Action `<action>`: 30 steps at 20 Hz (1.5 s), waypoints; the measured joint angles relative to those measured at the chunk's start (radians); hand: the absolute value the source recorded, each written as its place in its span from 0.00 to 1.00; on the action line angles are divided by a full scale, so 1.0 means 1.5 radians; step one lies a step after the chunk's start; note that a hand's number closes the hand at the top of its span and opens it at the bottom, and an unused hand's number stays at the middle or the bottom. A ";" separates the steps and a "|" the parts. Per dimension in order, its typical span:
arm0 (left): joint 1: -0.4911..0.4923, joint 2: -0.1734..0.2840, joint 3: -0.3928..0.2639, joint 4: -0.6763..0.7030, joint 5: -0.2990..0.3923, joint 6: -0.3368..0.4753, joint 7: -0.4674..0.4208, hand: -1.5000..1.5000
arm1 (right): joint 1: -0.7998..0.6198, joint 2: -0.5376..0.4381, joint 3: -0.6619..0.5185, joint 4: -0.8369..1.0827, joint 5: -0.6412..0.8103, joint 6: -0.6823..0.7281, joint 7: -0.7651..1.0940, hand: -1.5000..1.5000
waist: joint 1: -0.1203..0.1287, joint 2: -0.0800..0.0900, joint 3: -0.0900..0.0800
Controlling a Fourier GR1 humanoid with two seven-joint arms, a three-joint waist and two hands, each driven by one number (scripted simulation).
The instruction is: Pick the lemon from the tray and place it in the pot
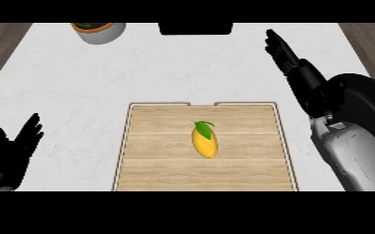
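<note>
Lemon (pixel 206 140), a yellow oval fruit with a green leaf, lies mid-tray on the pale wooden tray (pixel 147 163), long axis running near-to-far, leaf end pointing away. Right hand (pixel 289 62) hovers open with straight fingers, empty, beside a dark pot (pixel 355 96). Left hand (pixel 18 151) rests open at the left edge.

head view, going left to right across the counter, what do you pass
left hand → potted plant → wooden tray → lemon on the tray → right hand, with the dark pot behind its arm at the right edge
</note>
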 measured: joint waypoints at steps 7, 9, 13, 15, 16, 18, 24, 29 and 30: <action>-0.129 -0.037 0.003 -0.099 0.009 -0.007 -0.057 0.50 | -0.120 0.030 0.047 -0.010 -0.096 0.206 -0.059 1.00 | 0.045 0.012 -0.005; -0.166 -0.060 -0.002 -0.125 0.014 -0.007 -0.072 0.50 | -0.158 0.002 0.045 0.019 -0.072 0.253 -0.104 0.00 | 0.048 0.020 -0.006; -0.210 -0.090 -0.006 -0.150 0.019 -0.003 -0.093 0.50 | -0.189 -0.034 0.052 0.080 -0.042 0.369 -0.250 0.00 | 0.052 0.031 -0.004; -0.222 -0.104 -0.012 -0.158 0.016 0.004 -0.096 0.50 | -0.202 -0.049 0.053 0.108 -0.025 0.421 -0.332 0.00 | 0.052 0.033 -0.004; -0.227 -0.109 -0.012 -0.158 0.014 0.008 -0.099 0.50 | -0.209 -0.059 0.052 0.123 -0.012 0.445 -0.374 0.00 | 0.051 0.034 -0.004; -0.236 -0.111 -0.009 -0.156 0.015 0.006 -0.100 0.50 | -0.230 -0.081 0.055 0.149 0.020 0.466 -0.431 0.00 | 0.050 0.033 -0.004; -0.251 -0.124 -0.011 -0.147 0.005 0.017 -0.099 0.50 | -0.282 -0.127 0.125 0.191 0.163 0.427 -0.521 0.00 | 0.042 0.028 -0.005; -0.258 -0.129 -0.011 -0.150 -0.003 0.025 -0.088 0.50 | -0.327 -0.140 0.204 0.207 0.260 0.394 -0.556 0.00 | 0.034 0.022 -0.006; -0.258 -0.132 -0.010 -0.147 -0.004 0.026 -0.089 0.50 | -0.338 -0.132 0.217 0.216 0.275 0.388 -0.559 0.00 | 0.032 0.021 -0.006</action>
